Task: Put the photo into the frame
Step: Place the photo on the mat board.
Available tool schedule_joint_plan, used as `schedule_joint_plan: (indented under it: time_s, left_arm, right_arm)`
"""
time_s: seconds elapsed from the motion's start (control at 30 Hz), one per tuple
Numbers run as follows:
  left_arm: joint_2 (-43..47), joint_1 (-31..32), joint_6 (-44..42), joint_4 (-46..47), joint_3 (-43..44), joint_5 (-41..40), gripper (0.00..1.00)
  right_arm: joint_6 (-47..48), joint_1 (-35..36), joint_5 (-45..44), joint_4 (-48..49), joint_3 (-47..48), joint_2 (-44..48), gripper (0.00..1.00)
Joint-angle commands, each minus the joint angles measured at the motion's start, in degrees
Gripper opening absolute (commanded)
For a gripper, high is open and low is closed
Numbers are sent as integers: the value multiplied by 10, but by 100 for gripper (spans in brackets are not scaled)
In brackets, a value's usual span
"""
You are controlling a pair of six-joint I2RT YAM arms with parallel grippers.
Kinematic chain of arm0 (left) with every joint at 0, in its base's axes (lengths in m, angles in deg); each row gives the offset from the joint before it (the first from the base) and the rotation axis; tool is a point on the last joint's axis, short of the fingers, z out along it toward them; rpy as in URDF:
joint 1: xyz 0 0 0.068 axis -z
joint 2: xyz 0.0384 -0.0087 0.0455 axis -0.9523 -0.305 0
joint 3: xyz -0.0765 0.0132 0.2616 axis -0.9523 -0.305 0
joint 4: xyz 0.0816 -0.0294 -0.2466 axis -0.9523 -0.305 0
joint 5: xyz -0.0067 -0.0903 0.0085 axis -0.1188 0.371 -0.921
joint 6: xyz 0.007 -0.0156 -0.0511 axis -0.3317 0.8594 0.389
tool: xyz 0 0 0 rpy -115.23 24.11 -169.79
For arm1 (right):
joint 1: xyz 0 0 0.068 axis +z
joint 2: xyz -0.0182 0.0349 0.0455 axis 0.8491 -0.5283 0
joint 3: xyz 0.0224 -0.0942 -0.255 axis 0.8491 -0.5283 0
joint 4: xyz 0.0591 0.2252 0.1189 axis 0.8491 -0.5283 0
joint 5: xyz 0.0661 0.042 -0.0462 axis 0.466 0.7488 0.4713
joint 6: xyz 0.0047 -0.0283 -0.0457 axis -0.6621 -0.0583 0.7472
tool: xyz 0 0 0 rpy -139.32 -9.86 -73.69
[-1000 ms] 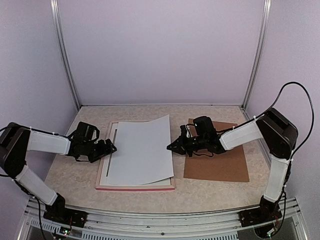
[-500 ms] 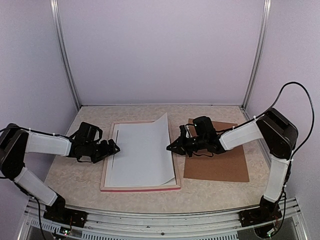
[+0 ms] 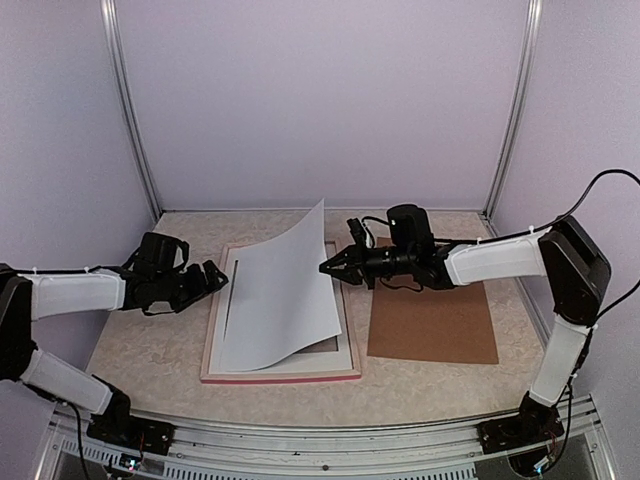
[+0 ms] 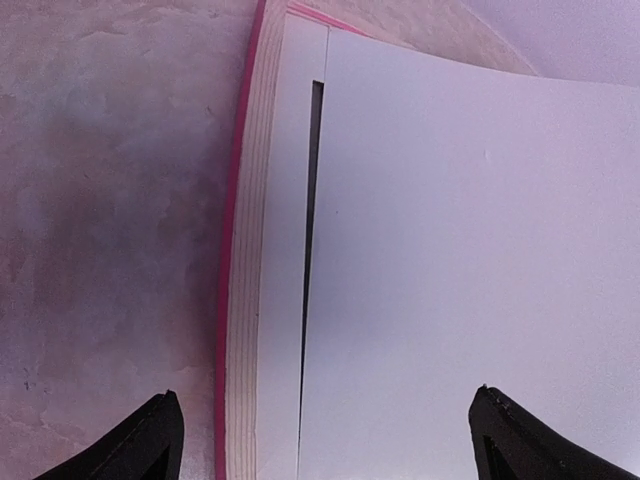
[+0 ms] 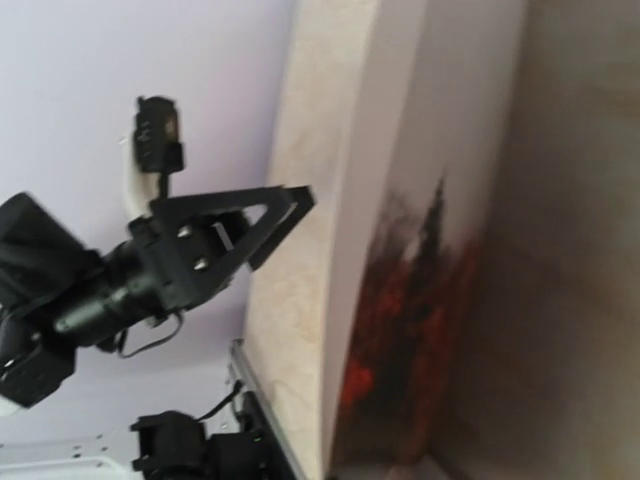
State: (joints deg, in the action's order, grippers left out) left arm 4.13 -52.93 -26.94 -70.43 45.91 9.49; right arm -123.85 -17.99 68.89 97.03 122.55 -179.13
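Change vs 1 s ago: photo (image 3: 280, 290) no longer lies flat. Right pincer (image 3: 328, 268) looks pinched on its right edge & has raised that side. Sheet now bows up, far-right corner highest, near-left part resting on frame (image 3: 213, 340). White back up; red print faces down, visible in right wrist view. Frame has slid right, lies back-up on counter (image 3: 140, 350), just beside brown board (image 3: 435, 325). Left pincer (image 3: 212, 279) spread, empty, at frame's left rail. Judgement: photo not yet seated in recess; lift prob. a re-align before lowering it in square.
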Motion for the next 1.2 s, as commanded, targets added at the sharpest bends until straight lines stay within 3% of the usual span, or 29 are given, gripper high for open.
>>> schedule_joint_plan:
  time_s: [0.0,0.43,1.17]
  left_arm:
    - [39,-21,-11,-23,20,-18,99]
    - [104,-77,-22,-60,32,-38,99]
    - [140,-129,-25,-79,33,-50,99]
  right_arm:
    - [3,16,23,0,38,16,0]
    - [-4,45,30,-13,164,-2,0]
    - [35,112,77,-114,454,-130,0]
